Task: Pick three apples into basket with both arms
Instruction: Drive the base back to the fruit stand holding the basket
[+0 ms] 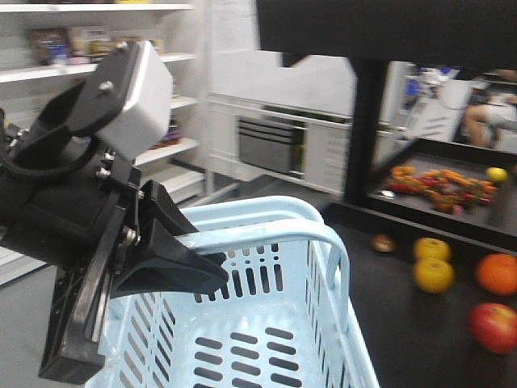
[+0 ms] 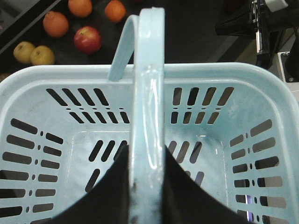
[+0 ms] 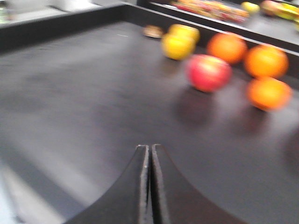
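Observation:
The pale aqua basket (image 1: 279,323) hangs in front of me, and its slotted floor (image 2: 84,140) holds no fruit. My left gripper (image 1: 212,260) is shut on the basket's looped handle (image 2: 148,93), with a black jaw on each side of the bar (image 2: 147,154). One red apple (image 1: 493,326) lies on the dark counter to the right of the basket; the left wrist view shows the apple (image 2: 87,39) beyond the basket's far rim. My right gripper (image 3: 150,150) is shut on nothing above the counter, with the apple (image 3: 208,72) ahead of it to the right.
Oranges (image 3: 266,60) and yellow fruits (image 3: 178,45) lie around the apple on the black counter (image 3: 84,93). A raised back ledge (image 1: 420,230) carries more produce. White store shelves (image 1: 97,69) stand at the left. Part of the right arm (image 2: 261,23) shows beyond the basket.

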`<state>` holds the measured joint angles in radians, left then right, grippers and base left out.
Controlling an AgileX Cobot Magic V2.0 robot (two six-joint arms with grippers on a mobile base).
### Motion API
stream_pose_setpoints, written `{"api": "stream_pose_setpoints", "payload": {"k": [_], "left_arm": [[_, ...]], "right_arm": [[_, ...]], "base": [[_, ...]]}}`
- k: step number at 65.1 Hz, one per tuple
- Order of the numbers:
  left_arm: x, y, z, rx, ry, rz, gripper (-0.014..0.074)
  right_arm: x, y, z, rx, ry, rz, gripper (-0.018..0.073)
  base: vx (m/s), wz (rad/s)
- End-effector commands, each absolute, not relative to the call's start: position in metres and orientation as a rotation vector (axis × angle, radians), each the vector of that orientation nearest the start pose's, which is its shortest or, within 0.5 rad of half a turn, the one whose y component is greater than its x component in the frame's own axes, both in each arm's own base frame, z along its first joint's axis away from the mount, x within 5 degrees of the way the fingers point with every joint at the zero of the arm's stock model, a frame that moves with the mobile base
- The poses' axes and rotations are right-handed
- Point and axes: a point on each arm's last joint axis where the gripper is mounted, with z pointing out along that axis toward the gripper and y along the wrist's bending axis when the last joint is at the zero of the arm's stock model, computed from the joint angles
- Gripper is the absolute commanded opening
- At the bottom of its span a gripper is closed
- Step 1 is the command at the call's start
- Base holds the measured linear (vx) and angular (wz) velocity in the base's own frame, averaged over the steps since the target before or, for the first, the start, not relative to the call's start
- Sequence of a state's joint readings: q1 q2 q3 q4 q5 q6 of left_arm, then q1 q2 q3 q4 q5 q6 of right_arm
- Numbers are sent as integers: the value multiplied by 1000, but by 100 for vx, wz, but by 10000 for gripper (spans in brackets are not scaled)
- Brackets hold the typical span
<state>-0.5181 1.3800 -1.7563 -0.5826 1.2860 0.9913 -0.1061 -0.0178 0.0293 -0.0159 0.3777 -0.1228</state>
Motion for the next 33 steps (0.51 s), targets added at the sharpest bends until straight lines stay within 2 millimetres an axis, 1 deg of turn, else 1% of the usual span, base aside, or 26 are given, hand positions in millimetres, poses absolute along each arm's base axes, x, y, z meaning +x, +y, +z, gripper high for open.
{"api": "stream_pose_setpoints", "payload": {"k": [1,7,13,33], "left_arm": [[182,-164,512,1483,1477,-516,-8],[182,-165,511,1486,1478,-530,-8],[178,-162,512,1497,1478,-515,-8],[178,-162,512,1496,1478,-514,-8]], "right_arm": [[54,-6,178,-30,1797,-188,-5],[54,-6,178,-34,1801,-189,-5],[54,-6,178,-33,1801,-188,-5],[54,-6,178,-33,1801,-187,-5]], "base": [[11,-81],[13,-81],[13,-85],[13,-82]]}}
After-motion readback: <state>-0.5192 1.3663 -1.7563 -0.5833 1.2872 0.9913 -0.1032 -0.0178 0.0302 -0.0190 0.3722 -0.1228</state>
